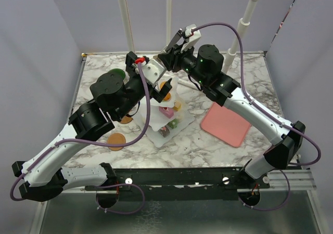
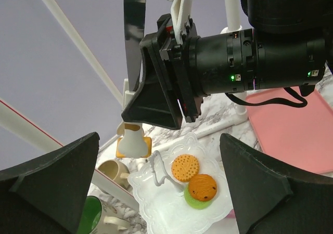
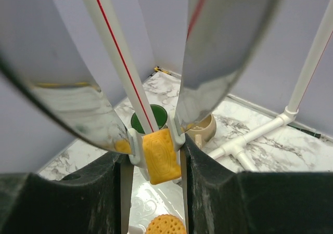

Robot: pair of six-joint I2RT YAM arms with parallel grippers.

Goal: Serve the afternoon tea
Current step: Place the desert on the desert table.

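White tiered stand (image 1: 156, 135) sits mid-table on the marble table (image 1: 208, 145), with bare marble between it and the near edge; a pink tray (image 1: 226, 124) lies just right of it. Green-lined mug (image 3: 159, 115) and beige mug (image 3: 205, 127) stand far left, brown coasters (image 1: 116, 139) near left. Left gripper (image 1: 162, 90) hangs spread wide over the top plate (image 2: 156, 208), holding nothing. Right gripper (image 3: 156, 143), narrow, pinches a yellow square biscuit (image 3: 161, 158) in the air beside that plate

Glossy white stand (image 2: 158, 205), marbled table (image 1: 200, 146)
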